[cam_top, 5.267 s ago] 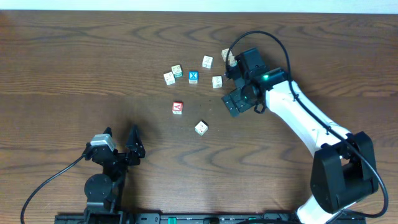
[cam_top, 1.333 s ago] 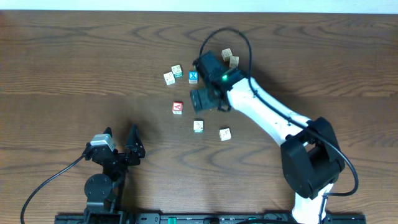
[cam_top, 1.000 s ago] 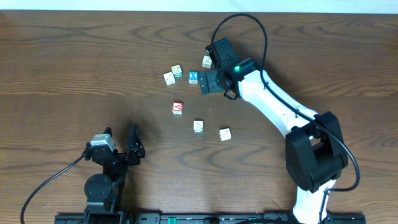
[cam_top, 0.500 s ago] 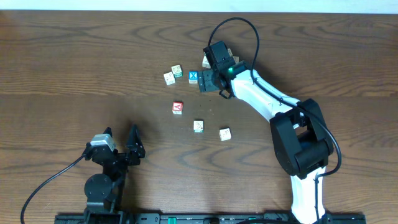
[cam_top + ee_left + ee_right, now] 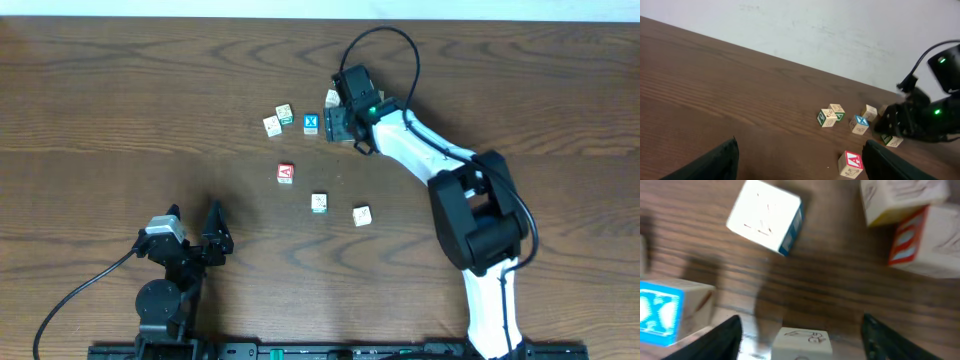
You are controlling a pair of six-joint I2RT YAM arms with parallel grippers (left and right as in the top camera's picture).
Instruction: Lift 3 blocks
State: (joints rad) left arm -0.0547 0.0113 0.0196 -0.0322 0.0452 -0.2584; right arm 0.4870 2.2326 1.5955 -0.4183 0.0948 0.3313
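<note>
While the left fingers [image 5: 193,222] are sitting wide open and empty at about 7 o'clock on the bench [image 5: 90,110], the right arm is doing the work up near 12 o'clock. The red A cube [image 5: 286,173] and the blue X cube [image 5: 660,312] aren't targets, so I'm ignoring them. The right fingers [image 5: 801,332] are standing apart, straddling a cream block [image 5: 801,345] with a gap showing on both sides, so nothing's gripped yet. The X cube is crowding in at 9 o'clock of that block, and two other cream cubes [image 5: 927,240] are sitting at 1 o'clock. I'd be centring first, then closing slowly on flat opposite faces, then lifting straight up so the neighbours aren't getting dragged along.
</note>
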